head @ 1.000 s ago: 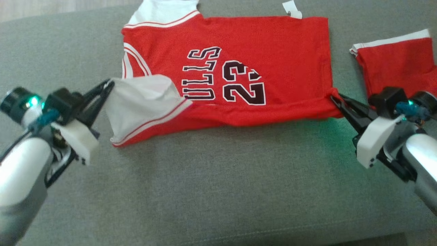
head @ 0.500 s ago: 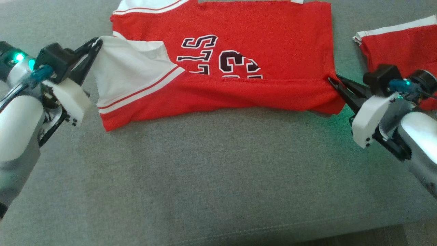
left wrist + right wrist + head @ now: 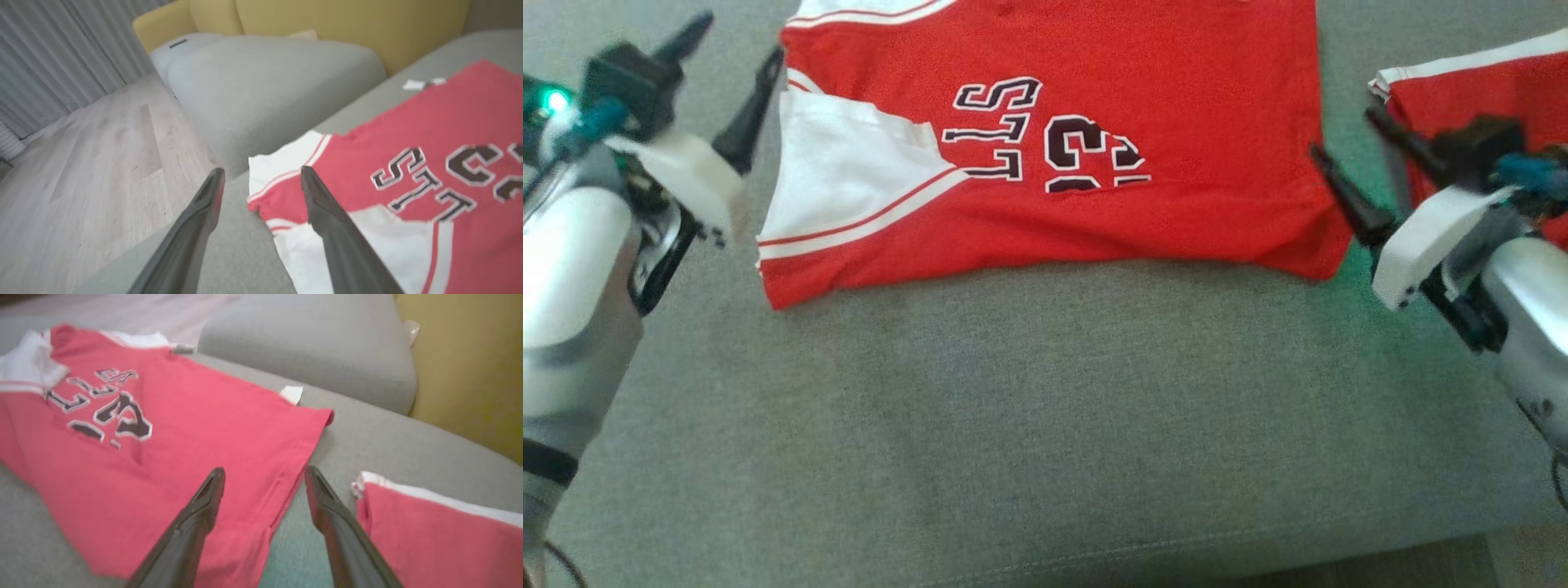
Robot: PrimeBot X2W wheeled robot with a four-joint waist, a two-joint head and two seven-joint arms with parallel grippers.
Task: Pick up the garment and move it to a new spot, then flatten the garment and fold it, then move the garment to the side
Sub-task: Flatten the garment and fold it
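Grey fabric cushioning (image 3: pixel 1045 408) is seen as the wide work surface. Toward its far edge a red jersey with white trim and dark lettering (image 3: pixel 1176 106) is laid flat, its near edge folded over so that the numerals are half covered. A second folded red garment with a white band (image 3: pixel 1478 82) is placed near its right edge, apart from it. The left gripper (image 3: pixel 739 39) is held at the jersey's left edge and the right gripper (image 3: pixel 1343 132) at its right edge. Both pairs of jaws are spread apart and nothing is gripped. 1 small white tag (image 3: pixel 292 394) is seen at the jersey's far corner.
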